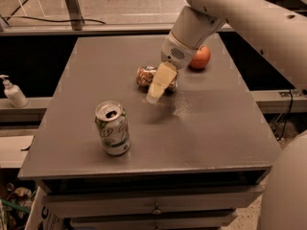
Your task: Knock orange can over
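Orange can [145,75] lies on its side mid-surface [216,128], long axis left to right. The gripper [154,94] crosses its right half from the front; whether it is apart or together, I cannot tell.

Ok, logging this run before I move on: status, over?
Gripper low over table middle, at the orange can. Orange can lies on its side. Green-and-white can upright, well clear; apple behind, apart.

Orange can [144,75] half behind the gripper [156,95] low over the table [96,176]; arm [249,18] cropped top and right.
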Controlling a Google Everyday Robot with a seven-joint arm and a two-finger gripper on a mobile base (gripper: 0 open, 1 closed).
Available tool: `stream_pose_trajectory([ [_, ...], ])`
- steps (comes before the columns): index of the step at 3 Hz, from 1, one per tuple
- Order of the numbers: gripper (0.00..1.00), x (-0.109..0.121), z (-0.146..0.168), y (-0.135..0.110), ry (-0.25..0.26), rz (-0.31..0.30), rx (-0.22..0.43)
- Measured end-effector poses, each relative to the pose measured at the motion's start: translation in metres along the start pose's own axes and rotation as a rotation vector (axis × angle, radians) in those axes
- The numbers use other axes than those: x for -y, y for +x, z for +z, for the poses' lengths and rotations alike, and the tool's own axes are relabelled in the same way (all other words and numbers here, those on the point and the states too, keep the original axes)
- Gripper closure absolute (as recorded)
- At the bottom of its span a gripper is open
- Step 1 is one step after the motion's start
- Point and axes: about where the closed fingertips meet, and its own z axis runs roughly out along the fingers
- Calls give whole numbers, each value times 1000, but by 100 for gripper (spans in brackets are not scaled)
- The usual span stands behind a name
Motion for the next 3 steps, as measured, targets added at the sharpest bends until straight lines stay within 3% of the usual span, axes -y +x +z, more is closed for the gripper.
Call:
stream_pose_trajectory([
  [1,0,-3,-7,3,27,43,55],
  [3,0,-17,-27,36,113,204,213],
])
